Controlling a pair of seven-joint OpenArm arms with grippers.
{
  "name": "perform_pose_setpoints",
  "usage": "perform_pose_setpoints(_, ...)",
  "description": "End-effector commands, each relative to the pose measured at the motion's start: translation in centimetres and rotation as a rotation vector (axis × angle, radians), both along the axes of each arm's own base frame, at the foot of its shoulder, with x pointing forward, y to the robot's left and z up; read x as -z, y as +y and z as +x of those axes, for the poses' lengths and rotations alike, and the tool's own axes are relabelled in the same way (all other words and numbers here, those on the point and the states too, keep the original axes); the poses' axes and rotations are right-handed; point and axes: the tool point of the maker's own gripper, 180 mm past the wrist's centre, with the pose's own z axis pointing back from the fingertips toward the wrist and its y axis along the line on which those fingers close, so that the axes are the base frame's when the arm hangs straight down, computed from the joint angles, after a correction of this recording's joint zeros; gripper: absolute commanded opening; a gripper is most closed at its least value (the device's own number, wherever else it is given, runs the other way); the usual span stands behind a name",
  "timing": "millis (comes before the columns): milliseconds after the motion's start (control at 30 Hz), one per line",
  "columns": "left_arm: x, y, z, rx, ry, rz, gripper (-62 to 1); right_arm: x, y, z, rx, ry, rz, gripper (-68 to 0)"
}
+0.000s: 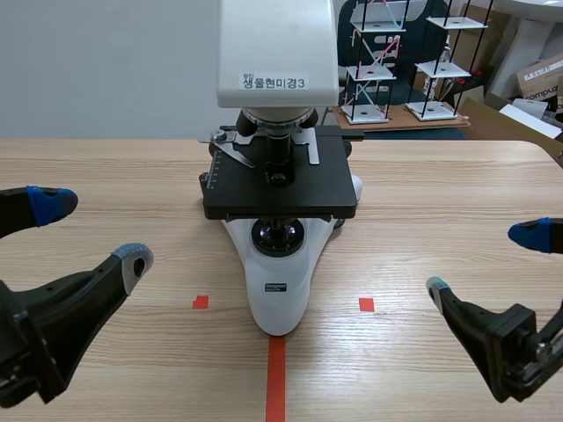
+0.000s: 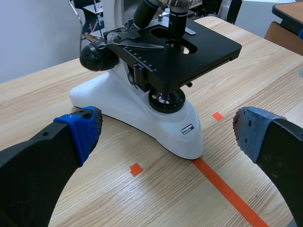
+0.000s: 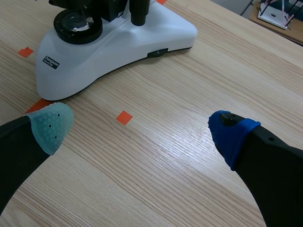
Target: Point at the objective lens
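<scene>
Scene view: objective lens (image 1: 280, 151) hangs over stage (image 1: 325, 189); left jaws and right jaws low, well apart from it.
Left wrist view: left jaws wide; objective lens (image 2: 179, 21) ahead; best approached high, clearing the stage.
Right wrist view: right jaws wide; base (image 3: 142, 42) ahead, objective lens not identifiable.

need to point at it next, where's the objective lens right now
In the scene view the objective lens sits at the centre, hanging under the microscope's white head and just above the black stage.
</scene>
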Motion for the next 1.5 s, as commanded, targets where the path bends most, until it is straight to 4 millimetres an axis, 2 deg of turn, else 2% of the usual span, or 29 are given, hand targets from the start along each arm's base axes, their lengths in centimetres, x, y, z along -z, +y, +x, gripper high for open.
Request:
perform_pose_setpoints(0,-0.8,-0.1,0.2,-0.001,-0.025,-0.016,-2.8,-0.8,0.0,0.3,0.004,-0.030,0.011,-4.1)
perform_pose_setpoints(733,-1.3,-0.1,0.2,-0.002,-0.047,-0.033,-3.4,-0.8,0.0,0.3,0.004,-0.030,0.011,-4.1)
perform_pose_setpoints(800,-1.7,-0.1,0.2,-0.003,-0.066,-0.048,-12.0,-0.8,0.0,0.3,0.004,-0.030,0.011,-4.1)
perform_pose_setpoints(933,-2.7,-0.1,0.3,-0.004,-0.109,-0.079,-41.5,-0.8,0.0,0.3,0.004,-0.030,0.011,-4.1)
perform_pose_setpoints(1000,-2.9,-0.1,0.2,0.000,-0.115,-0.089,-50.1,-0.8,0.0,0.3,0.004,-0.030,0.011,-4.1)
perform_pose_setpoints(1067,-3.0,-0.2,0.2,0.000,-0.115,-0.103,-56.2,-0.8,0.0,0.3,0.004,-0.030,0.011,-4.1)
perform_pose_setpoints(1100,-2.9,-0.3,0.1,0.003,-0.114,-0.104,-58.5,-0.8,0.0,0.3,0.004,-0.030,0.011,-4.1)
perform_pose_setpoints(1267,-3.1,-1.3,0.4,0.029,-0.127,-0.138,-58.6,-0.8,0.0,0.3,0.004,-0.030,0.011,-4.1)
perform_pose_setpoints(1467,-1.7,-3.2,1.2,0.062,-0.104,-0.185,-58.6,-0.8,0.0,0.3,0.004,-0.030,0.011,-4.1)
